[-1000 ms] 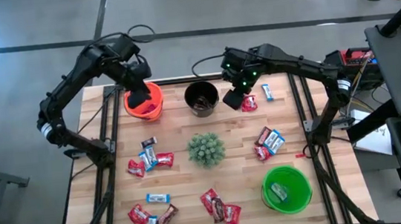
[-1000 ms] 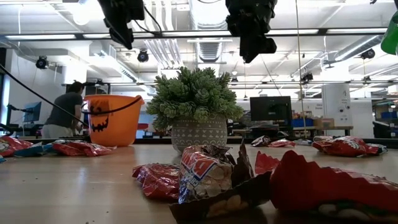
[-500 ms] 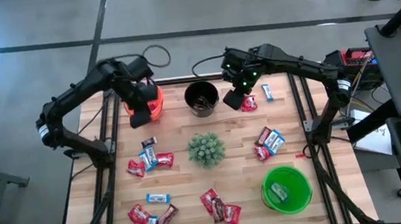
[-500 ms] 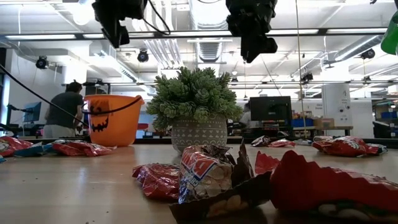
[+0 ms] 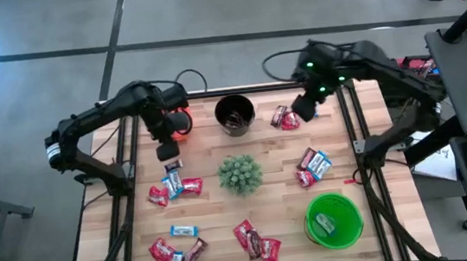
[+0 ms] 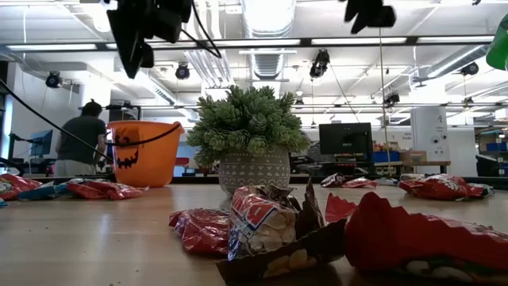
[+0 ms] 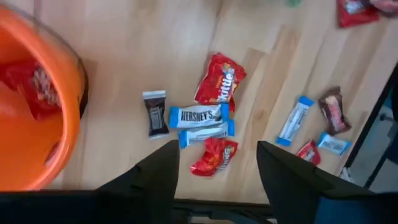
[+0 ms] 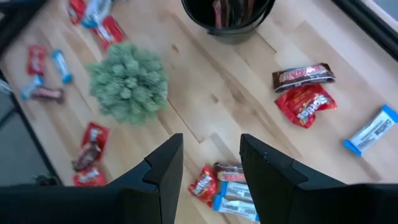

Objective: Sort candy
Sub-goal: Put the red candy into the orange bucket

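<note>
Tabletop (image 5: 216, 210): pale wooden planks with visible grain, set on a dark metal frame.
Candy (image 7: 200, 116): small flat wrapped sweets lay scattered in loose clusters over the tabletop; glossy red packets, light blue and white bars, and dark brown bars.
Readable wrappers: a blue and white bar read "HERSHEY'S"; the red packet (image 7: 220, 78) above it read "Skittles"; a second red packet (image 8: 305, 104) also read "Skittles", touching a dark brown bar (image 8: 303, 76).
Orange bucket (image 5: 182, 120): round plastic with a black jack-o'-lantern face and a black handle, at the far left of the tabletop; red packets lay inside it.
Black bucket (image 5: 234, 113): dark and round, at the far middle, holding brown wrappers.
Green bucket (image 5: 333, 218): bright plastic, near the right front corner, with a light wrapper inside.
Plant (image 5: 240, 173): a spiky green ball in a patterned grey pot, at the centre of the tabletop.
Left gripper (image 5: 167, 148): it hovered just in front of the orange bucket, above a cluster of candy; its jaws stood apart and empty.
Right gripper (image 5: 304, 109): it hung above the far right of the tabletop, beside a red packet and a brown bar; its jaws were apart, holding nothing.
Background: a person (image 6: 81, 143) stood in the room behind the orange bucket.
</note>
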### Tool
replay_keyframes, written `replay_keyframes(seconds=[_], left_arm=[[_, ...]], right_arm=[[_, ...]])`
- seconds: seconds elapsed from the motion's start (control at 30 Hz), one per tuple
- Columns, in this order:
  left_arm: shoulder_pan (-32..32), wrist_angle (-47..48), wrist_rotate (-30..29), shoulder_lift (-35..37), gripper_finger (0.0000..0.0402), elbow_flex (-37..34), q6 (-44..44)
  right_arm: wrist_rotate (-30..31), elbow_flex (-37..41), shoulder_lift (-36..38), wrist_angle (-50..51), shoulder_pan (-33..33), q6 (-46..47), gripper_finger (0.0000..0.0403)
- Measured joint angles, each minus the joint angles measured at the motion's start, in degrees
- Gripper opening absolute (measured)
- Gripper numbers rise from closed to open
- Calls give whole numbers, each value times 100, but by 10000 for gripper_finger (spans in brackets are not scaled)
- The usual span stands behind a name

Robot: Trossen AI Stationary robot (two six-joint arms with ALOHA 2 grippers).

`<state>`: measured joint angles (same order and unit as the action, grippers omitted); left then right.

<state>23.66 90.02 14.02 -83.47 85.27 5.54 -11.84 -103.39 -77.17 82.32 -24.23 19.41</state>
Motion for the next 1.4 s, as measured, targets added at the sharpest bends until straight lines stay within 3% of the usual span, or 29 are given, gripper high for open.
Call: replay_keyframes(seconds=[0.23, 0.53, 0.83, 1.17, 1.4], left_arm=[[-201, -180, -11, 5, 203, -458, -177], [-736, -910, -15, 14, 204, -1235, -183], [-1052, -2387, -15, 16, 204, -1907, -532], [-1541, -3349, -17, 16, 204, -2602, -1088], [-1829, -3752, -522, 16, 204, -2894, -1256]], right_arm=[[36, 0, 682, 28, -2, 9, 151], [1046, 2, 891, 81, -4, -383, 150], [1048, 7, 740, 313, -4, -557, 151], [1046, 7, 730, 455, -4, -645, 151], [1039, 7, 730, 454, -4, -593, 151]])
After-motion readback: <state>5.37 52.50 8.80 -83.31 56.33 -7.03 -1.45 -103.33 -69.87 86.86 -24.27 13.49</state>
